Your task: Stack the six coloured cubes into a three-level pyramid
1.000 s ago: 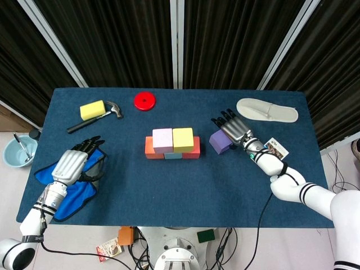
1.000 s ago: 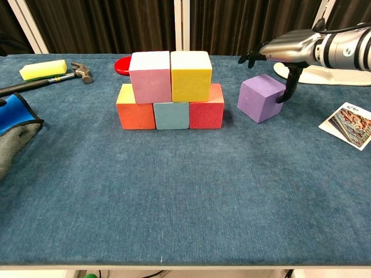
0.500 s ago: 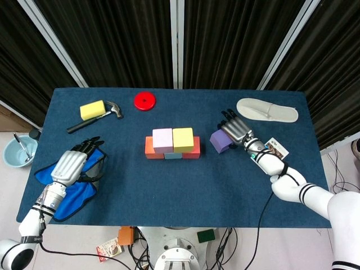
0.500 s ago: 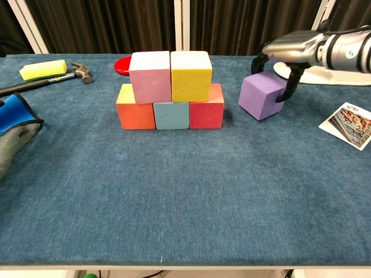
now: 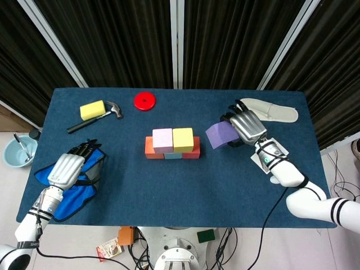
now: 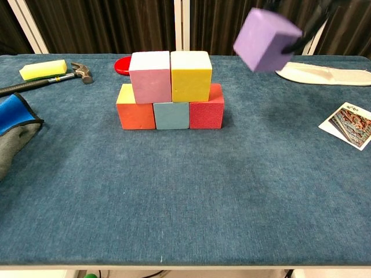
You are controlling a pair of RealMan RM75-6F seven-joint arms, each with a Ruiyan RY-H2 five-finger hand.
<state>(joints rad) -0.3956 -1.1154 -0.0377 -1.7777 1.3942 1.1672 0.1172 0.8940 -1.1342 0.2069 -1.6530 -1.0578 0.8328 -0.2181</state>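
The right hand (image 5: pixel 246 125) had its fingers clamped on the purple cube (image 6: pixel 266 32), which hung tilted in the air, clear of the table (image 6: pixel 191 191). From that grip, the pink cube (image 6: pixel 150 76) and yellow cube (image 6: pixel 191 75) lay to the left and lower, side by side on the orange, teal and red row; their shared seam looked like the landing spot. The left hand (image 5: pixel 66 170) rested far off on a blue cloth (image 5: pixel 70 197), holding nothing, fingers loosely extended.
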